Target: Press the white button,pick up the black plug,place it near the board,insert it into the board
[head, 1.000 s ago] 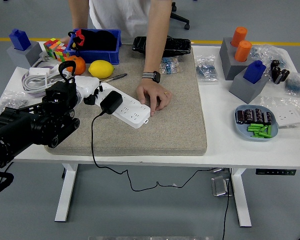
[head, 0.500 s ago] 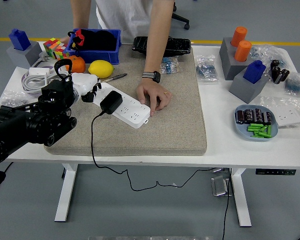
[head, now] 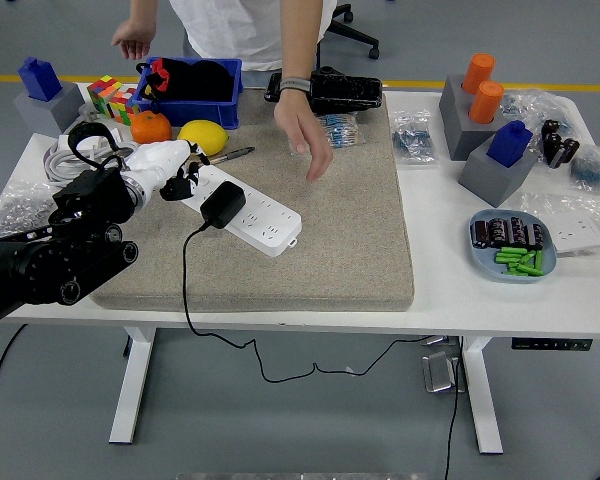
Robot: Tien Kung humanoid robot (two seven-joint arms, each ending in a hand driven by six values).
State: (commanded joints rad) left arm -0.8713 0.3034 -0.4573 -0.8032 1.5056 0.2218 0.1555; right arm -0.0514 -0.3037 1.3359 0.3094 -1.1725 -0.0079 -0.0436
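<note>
My left robot hand, white w/ black fingertips, hangs loosely open, holding nothing, over the end of the white plastic power strip. Black plug already sits in the strip just right of it. Person's hand hovers further right, off the strip. I'd confirm seating w/ a straight-down push, not sideways.

Grey floor, yellow line, white table

Black plug in white board, left hand beside.
</note>
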